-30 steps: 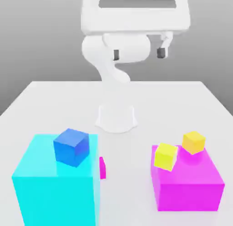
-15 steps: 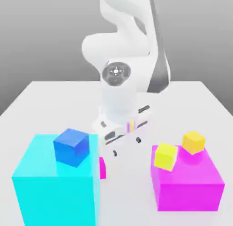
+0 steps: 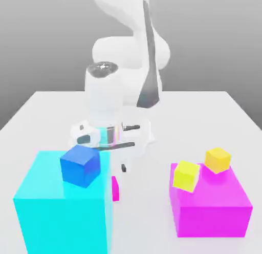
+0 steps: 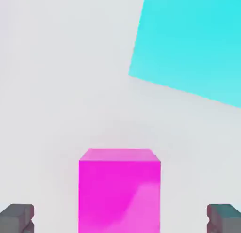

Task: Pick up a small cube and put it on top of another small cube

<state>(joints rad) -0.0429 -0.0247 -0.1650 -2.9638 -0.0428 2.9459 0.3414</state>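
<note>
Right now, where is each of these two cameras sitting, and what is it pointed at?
Exterior view: off the arm, facing the white arm across the table; big turquoise block and big pink block in front.
Hand view: on the hand, looking down at the small pink cube; both dark fingers show, spread apart.
Shared: the small pink cube and the turquoise block.

You see only a thin sliver of the small pink cube (image 3: 115, 188) in the exterior view; the big cyan block (image 3: 61, 207) covers the rest. The claw (image 3: 116, 168) is mostly masked by that block too, with just one dark fingertip (image 3: 123, 168) showing. In the hand view, the pink cube between the fingertips (image 4: 17, 217) runs off the frame edge, as does the cyan block beyond it.
</note>
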